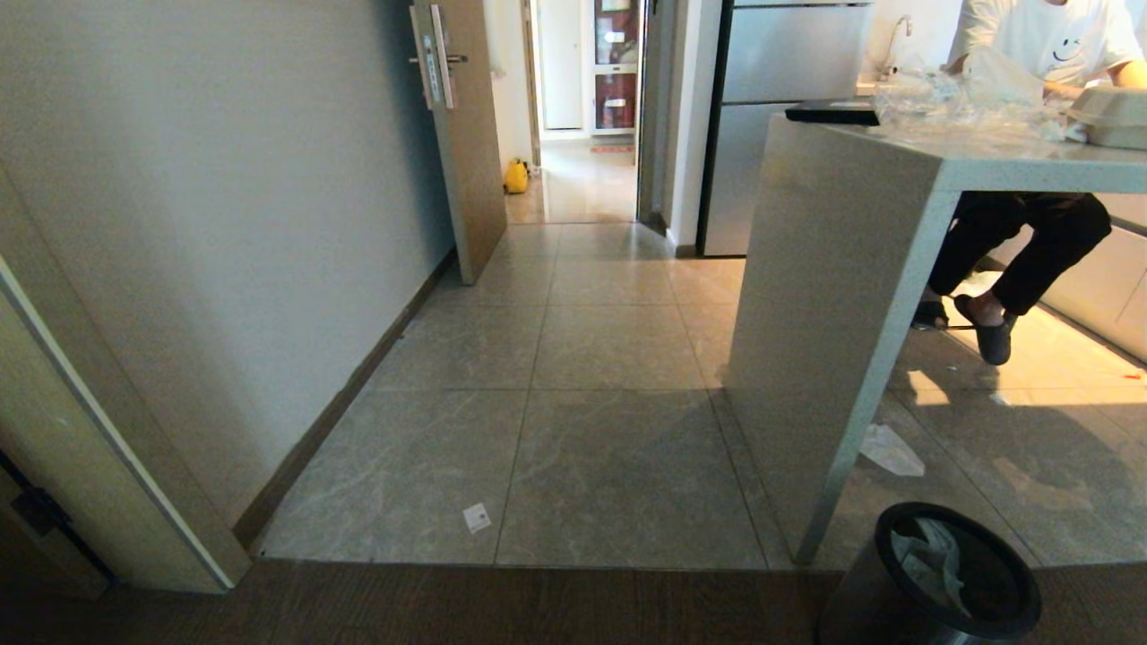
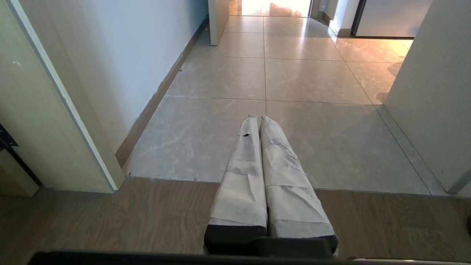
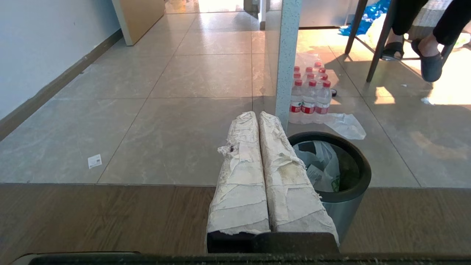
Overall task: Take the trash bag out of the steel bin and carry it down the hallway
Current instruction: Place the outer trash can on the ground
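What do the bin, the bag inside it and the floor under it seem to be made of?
The steel bin looks like brushed metal: grey, dull sheen, with a black rim, probably plastic. The trash bag seems thin plastic film: whitish, translucent, crinkled. The bin appears to stand on a brown floor strip with a wood-grain look, beside glossy stone-look tiles.

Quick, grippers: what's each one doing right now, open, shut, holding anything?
Left gripper: shut, empty, above the floor.
Right gripper: shut, empty, beside the round brushed-steel bin; the crinkled white plastic trash bag is still inside.
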`<state>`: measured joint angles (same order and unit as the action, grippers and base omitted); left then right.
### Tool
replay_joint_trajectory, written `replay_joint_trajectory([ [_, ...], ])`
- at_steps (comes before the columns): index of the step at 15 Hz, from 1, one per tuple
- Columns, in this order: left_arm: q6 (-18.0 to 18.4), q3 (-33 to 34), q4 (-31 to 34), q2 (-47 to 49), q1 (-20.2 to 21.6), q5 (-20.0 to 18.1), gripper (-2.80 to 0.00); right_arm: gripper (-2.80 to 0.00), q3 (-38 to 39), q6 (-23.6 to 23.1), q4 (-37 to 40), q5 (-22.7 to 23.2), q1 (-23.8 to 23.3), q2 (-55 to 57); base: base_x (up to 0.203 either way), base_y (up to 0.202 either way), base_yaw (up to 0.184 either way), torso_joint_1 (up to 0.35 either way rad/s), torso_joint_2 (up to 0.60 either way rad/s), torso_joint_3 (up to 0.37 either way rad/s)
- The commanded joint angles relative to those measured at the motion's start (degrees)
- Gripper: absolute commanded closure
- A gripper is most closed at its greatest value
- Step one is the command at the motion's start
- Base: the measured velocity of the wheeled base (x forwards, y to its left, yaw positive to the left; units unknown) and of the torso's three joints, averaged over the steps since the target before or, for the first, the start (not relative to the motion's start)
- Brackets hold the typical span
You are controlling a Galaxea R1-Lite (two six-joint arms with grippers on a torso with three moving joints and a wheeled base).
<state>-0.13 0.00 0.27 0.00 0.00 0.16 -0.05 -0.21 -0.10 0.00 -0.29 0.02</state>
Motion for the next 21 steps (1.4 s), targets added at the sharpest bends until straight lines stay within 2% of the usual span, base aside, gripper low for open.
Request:
replay_joint_trajectory([
  [1,-0.04,0.00,0.00,0.00,0.00,0.02,0.00,0.00,-0.04,-0.03,0.01,0.00,0.03,-0.11,0.000,0.000,0.000,0.000,0.00,0.000],
  [5,-0.13,0.00,0.00,0.00,0.00,0.02,0.00,0.00,-0.03,-0.06,0.01,0.00,0.03,-0.11,0.000,0.000,0.000,0.001,0.00,-0.021],
  [21,-0.22,0.00,-0.03,0.00,0.00,0.02,0.00,0.00,0.03,-0.06,0.01,0.00,0.03,-0.02,0.000,0.000,0.000,0.003,0.00,-0.193],
])
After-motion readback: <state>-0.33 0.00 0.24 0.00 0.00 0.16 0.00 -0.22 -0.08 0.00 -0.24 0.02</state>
